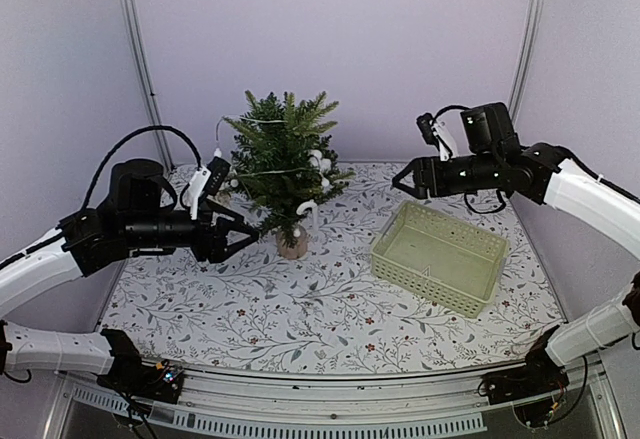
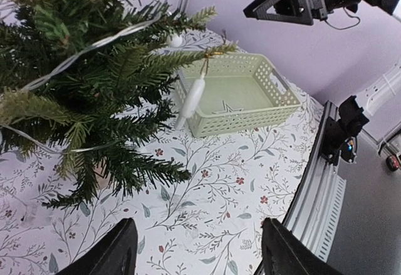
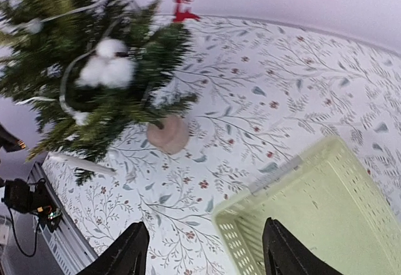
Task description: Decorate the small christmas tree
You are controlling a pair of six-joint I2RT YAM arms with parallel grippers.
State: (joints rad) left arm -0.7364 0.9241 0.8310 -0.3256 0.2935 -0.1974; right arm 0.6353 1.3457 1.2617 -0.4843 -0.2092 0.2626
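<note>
The small christmas tree [image 1: 285,159] stands at the back middle of the table on a round tan base [image 1: 293,246]. White ornaments [image 1: 320,162] and a pale string hang on it; a white candy cane [image 1: 310,207] hangs low on its right side. In the left wrist view the tree [image 2: 81,81] fills the upper left, with a white ornament [image 2: 191,99] dangling. In the right wrist view the tree [image 3: 94,68] carries white pompoms [image 3: 109,65] and a red figure [image 3: 183,4]. My left gripper [image 1: 250,234] is open and empty, just left of the tree base. My right gripper [image 1: 405,184] is open and empty, above the basket's back left corner.
A pale green perforated basket [image 1: 490,259] sits at the right of the table; it looks empty and also shows in the left wrist view [image 2: 282,99] and right wrist view [image 3: 250,218]. The floral tablecloth [image 1: 300,309] covers the table. Purple walls stand close behind.
</note>
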